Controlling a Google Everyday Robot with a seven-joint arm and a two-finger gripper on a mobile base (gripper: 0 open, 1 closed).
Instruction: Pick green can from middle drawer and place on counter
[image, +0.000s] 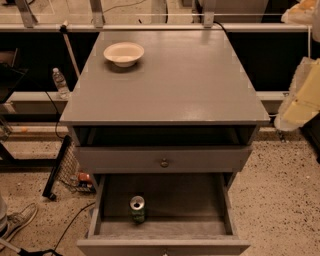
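We find the green can (137, 209) standing upright on the dark floor of the middle drawer (227, 210). The drawer is pulled out below the near edge of the bench (170, 85). The can sits a little left of the drawer's middle, close to its front wall and apart from both side walls. Its silver top and pull tab face up.

The pincer (302, 97) shows as a pale shape off the right edge of the bench, well apart from the can. It stands wide open, and we see nothing held in it.

We judge the can to be light, whether full or empty. Its wall is thin metal, smooth and slippery, and it would dent if we squeezed hard. We would take it across the round body, at about mid-height or just under the top rim, with a firm but moderate grip. The drawer walls leave room on either side, but the closed drawer front (164, 160) above overhangs the back, so we would come down from the front.

A white bowl (123, 53) sits near the far left corner of the bench. The broad grey surface towards the near and right edges looks like the easiest place to set the can down upright.
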